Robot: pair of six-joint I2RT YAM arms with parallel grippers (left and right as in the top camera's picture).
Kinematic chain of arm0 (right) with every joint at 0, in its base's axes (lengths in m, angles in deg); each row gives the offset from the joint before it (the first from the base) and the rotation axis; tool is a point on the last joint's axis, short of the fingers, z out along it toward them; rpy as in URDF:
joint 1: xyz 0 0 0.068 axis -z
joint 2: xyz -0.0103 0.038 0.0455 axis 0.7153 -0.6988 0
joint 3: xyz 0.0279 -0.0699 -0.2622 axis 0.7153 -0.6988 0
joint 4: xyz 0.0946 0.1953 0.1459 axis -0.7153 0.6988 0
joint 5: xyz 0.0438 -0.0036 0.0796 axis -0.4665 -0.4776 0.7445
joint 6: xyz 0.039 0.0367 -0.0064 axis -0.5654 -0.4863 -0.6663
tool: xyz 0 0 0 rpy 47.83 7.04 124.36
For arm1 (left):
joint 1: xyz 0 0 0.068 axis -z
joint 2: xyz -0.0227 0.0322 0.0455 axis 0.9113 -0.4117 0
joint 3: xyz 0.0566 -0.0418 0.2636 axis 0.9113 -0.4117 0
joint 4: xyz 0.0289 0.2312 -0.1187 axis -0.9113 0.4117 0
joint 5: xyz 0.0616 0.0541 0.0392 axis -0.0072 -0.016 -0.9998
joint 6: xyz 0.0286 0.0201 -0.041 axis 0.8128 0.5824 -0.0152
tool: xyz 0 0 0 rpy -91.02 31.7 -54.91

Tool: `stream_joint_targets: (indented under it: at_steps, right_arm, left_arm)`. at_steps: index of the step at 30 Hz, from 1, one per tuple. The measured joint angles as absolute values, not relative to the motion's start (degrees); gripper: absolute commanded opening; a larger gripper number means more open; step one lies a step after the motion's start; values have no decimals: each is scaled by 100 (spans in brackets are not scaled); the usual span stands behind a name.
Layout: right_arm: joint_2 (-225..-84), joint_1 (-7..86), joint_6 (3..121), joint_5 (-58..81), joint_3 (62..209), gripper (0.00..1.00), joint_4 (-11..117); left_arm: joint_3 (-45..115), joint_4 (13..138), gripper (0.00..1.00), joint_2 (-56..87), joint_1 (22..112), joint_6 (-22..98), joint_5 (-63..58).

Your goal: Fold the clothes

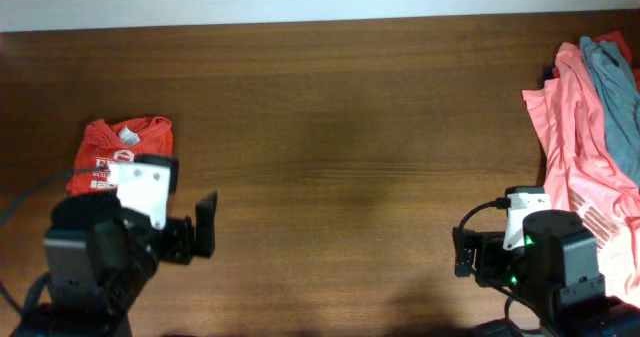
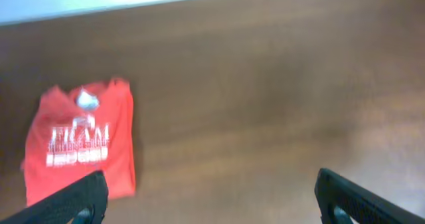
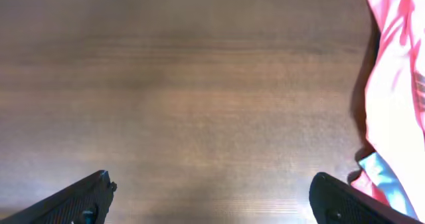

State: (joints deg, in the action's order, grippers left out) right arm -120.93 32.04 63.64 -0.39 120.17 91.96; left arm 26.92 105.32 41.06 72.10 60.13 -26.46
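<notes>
Clothes [image 1: 585, 167] not yet folded lie in a long heap, far to near, just right of the right pincer [image 3: 209, 194], jaws wide apart. The left pincer [image 2: 211, 194], apart too, is by the folded red shirt [image 2: 80, 141].

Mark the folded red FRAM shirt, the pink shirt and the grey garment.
folded red FRAM shirt [image 2: 78, 144]: left wrist view, on the white chest print.
pink shirt [image 1: 575, 127]: overhead view, mid-body fabric.
grey garment [image 1: 612, 87]: overhead view, its middle.
</notes>
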Motion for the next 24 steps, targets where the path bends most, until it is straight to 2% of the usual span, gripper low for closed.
stream_joint_targets:
  at_steps: [14, 24]
  right_arm:
    - [-12096, 3204, 6364, -39, 12004, 99, 9196]
    - [-12065, 3207, 6373, -39, 12002, 99, 9191]
  left_arm:
    - [2626, 12453, 99, 4195, 7210, 6013, -2649]
    - [2622, 12567, 99, 4195, 7210, 6013, -2649]
